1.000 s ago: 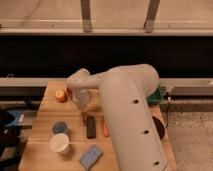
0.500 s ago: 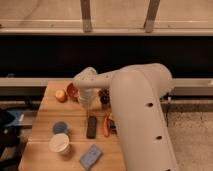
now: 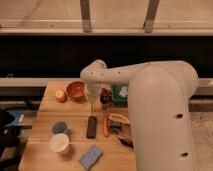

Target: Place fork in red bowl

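Note:
The red bowl is a small round orange-red bowl at the back left of the wooden table. My gripper hangs just to the right of the bowl, pointing down. A thin grey-brown fork hangs upright from it, with its lower end just above the table. The gripper looks shut on the fork. The fork is beside the bowl, not over it.
An orange fruit lies left of the bowl. A black oblong block and a red-orange handled tool lie in front of the gripper. A dark object and green open bin are to its right. A blue-grey dish, white cup and blue sponge are nearer.
My gripper has moved a little to the right, away from the red bowl, and my arm has swung to the right. The things on the table have not moved.

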Robot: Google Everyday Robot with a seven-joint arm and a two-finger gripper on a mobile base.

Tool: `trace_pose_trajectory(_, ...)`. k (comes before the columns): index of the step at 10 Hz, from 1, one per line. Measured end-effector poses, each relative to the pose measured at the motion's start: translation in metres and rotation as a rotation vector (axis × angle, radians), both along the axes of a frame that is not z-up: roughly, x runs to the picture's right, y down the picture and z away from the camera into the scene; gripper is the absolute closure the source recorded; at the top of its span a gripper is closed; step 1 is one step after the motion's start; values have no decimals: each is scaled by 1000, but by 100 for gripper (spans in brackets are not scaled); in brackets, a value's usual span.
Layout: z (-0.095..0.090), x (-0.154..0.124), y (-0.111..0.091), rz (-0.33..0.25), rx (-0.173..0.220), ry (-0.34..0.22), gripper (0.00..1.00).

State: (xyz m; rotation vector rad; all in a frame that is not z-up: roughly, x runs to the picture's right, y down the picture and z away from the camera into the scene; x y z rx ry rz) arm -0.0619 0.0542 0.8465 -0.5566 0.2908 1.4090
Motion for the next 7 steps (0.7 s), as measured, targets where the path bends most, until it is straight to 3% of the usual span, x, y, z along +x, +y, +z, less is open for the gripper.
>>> trace_pose_trajectory(3,-12,7,-37,-6,61,-11,100)
trace_pose_trajectory(7,-11,-44,-72,-71,98,-98,100)
